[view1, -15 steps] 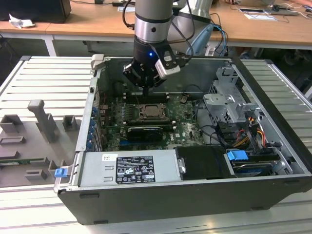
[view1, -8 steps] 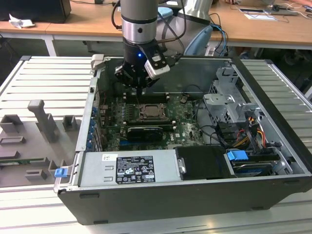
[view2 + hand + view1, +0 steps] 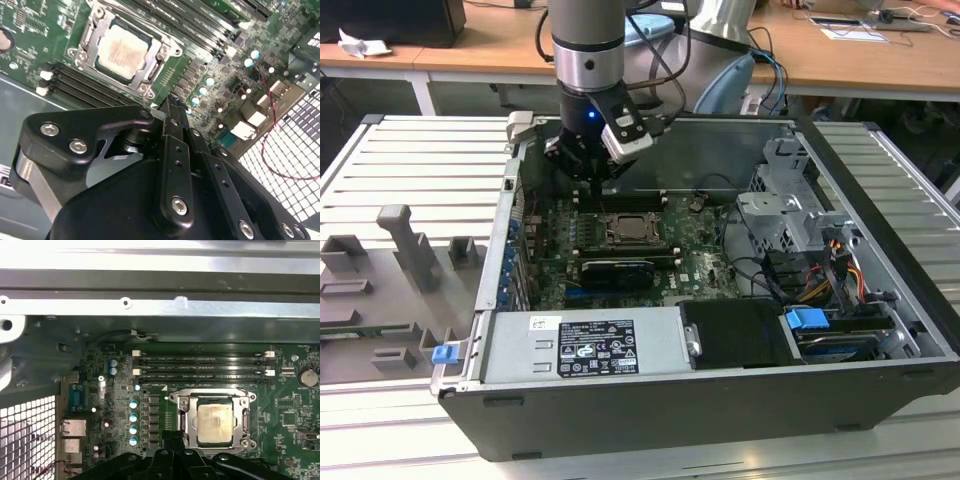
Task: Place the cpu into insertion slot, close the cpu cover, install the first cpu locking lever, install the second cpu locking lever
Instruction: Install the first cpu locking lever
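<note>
Exterior view | gripper (image 3: 591, 179) clenched, empty, above motherboard (image 3: 703, 262) | cpu (image 3: 121, 50) in insertion slot (image 3: 101, 64) | memory slots (image 3: 200, 367) alongside

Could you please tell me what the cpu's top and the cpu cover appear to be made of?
The cpu: likely metal, with a matte, pale beige-silver top and faint smudges. The cpu cover: seemingly bare sheet metal, silvery and glinting along its edges.

- The cpu (image 3: 216, 422) lies inside the cpu cover (image 3: 182, 415) frame.
- Memory slots (image 3: 200, 367) run just beside that cover.
- The gripper (image 3: 588, 178) hangs above the motherboard (image 3: 705, 262), near those slots.
- Drive cage (image 3: 790, 205) sits on the exterior view's right.
</note>
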Controlling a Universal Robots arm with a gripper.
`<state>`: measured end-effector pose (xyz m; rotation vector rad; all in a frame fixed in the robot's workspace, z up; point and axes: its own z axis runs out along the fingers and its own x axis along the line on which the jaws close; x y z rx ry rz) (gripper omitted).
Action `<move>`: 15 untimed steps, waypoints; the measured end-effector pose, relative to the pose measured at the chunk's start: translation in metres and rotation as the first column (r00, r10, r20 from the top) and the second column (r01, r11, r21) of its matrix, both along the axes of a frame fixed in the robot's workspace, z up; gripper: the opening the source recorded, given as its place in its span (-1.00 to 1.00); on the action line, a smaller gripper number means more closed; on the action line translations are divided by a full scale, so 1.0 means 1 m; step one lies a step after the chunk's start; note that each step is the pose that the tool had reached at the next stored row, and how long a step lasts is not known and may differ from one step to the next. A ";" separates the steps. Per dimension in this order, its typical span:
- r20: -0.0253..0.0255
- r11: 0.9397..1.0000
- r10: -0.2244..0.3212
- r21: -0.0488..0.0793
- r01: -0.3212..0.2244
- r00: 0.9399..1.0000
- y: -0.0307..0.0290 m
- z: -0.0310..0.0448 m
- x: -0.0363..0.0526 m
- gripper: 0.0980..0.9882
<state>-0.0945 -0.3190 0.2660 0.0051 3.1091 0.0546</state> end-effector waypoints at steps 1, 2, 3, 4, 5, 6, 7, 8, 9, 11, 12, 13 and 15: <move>0.001 1.000 0.000 0.000 0.000 1.000 0.0006 -0.0008 -0.0025 -0.98; 0.001 1.000 0.000 0.001 0.000 1.000 0.0014 -0.0015 -0.0052 -0.98; 0.001 1.000 0.000 0.001 0.000 1.000 0.0037 -0.0028 -0.0087 -0.98; 0.001 1.000 0.004 0.001 -0.004 1.000 0.0082 -0.0051 -0.0097 -0.98; 0.001 1.000 0.010 0.001 -0.010 1.000 0.0090 -0.0057 -0.0099 -0.98; 0.001 1.000 0.016 0.002 -0.016 1.000 0.0098 -0.0062 -0.0100 -0.98; 0.001 1.000 0.025 0.003 -0.025 1.000 0.0114 -0.0070 -0.0100 -0.98; 0.001 1.000 0.029 0.004 -0.029 1.000 0.0157 -0.0081 -0.0100 -0.98; 0.001 1.000 0.030 0.004 -0.030 1.000 0.0189 -0.0089 -0.0101 -0.98; 0.001 1.000 0.030 0.005 -0.030 1.000 0.0239 -0.0103 -0.0101 -0.98; 0.001 1.000 0.030 0.007 -0.030 1.000 0.0261 -0.0115 -0.0105 -0.98; 0.001 0.999 0.031 0.010 -0.031 1.000 0.0264 -0.0121 -0.0121 -0.98; 0.001 0.999 0.032 0.014 -0.032 0.999 0.0266 -0.0122 -0.0127 -0.98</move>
